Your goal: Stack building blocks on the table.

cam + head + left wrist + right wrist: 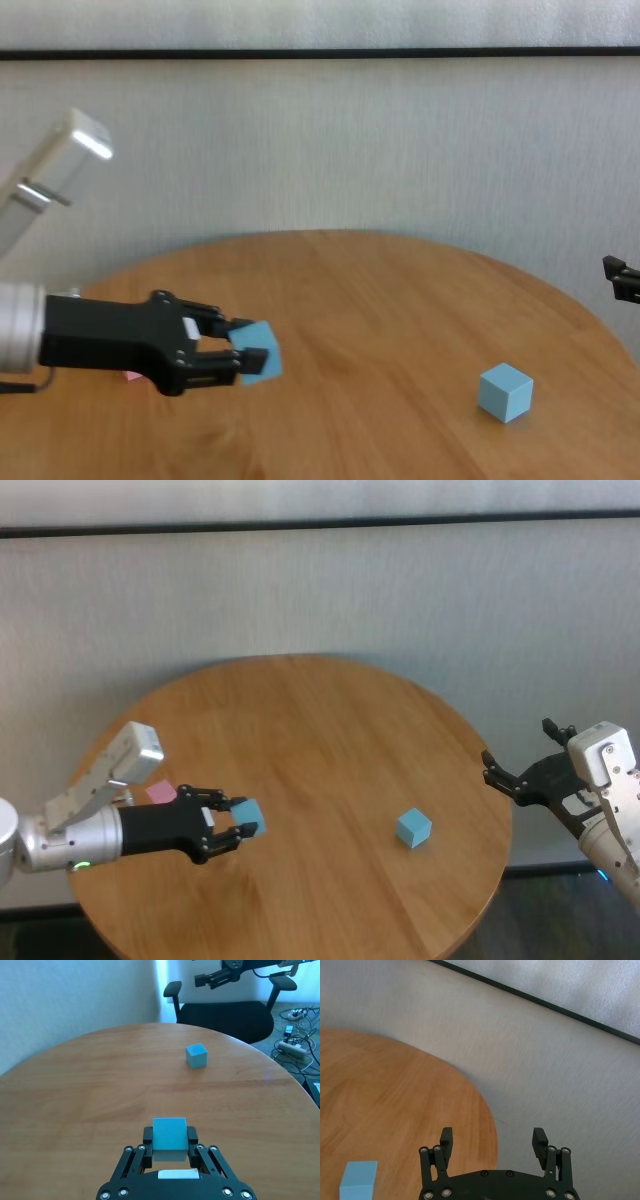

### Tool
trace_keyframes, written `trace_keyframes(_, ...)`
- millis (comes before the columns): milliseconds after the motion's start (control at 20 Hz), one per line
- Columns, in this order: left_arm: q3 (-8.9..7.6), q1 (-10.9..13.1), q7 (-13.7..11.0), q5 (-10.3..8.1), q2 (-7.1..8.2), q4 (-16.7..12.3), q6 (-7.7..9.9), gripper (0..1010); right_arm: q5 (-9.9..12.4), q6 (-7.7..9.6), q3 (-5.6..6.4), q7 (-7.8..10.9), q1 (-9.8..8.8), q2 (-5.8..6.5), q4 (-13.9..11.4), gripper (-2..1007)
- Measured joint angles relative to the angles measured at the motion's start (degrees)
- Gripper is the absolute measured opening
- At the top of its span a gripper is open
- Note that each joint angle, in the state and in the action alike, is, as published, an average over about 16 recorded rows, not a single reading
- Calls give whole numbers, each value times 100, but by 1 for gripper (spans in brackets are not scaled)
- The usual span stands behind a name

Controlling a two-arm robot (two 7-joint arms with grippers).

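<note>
Left gripper, head view: left gripper (pixel 232 826) over the table's (pixel 330 730) left part, jaws closed on a light blue held block (pixel 248 816), lifted off the wood.
Pink block, head view: pink block (pixel 160 792) on the table just behind the left arm, partly hidden.
Second blue block, head view: free blue block (pixel 413 827) resting on the table's right part, well apart from both grippers.
Right gripper, head view: right gripper (pixel 508 778) off the table's right edge, jaws spread wide, holding nothing.
Left wrist view: held block (pixel 169 1138) sits between the fingers (pixel 146 1141); free blue block (pixel 196 1055) farther across the table; office chair (pixel 225 1012) beyond the rim.
Right wrist view: fingers (pixel 446 1139) wide apart above the table edge.
Chest view: held block (pixel 260 362) clear of the tabletop.
Writing, labels: none readable.
</note>
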Motion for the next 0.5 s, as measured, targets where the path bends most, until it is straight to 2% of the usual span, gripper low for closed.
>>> trace_keyframes(250,147,-148,-11,140,-216,194,-52,399,0,0,0,0,0,0,0,1001)
trace_keyframes(500,260,-261,-45,251,-359,414,-4,399,0,0,0,0,0,0,0,1001)
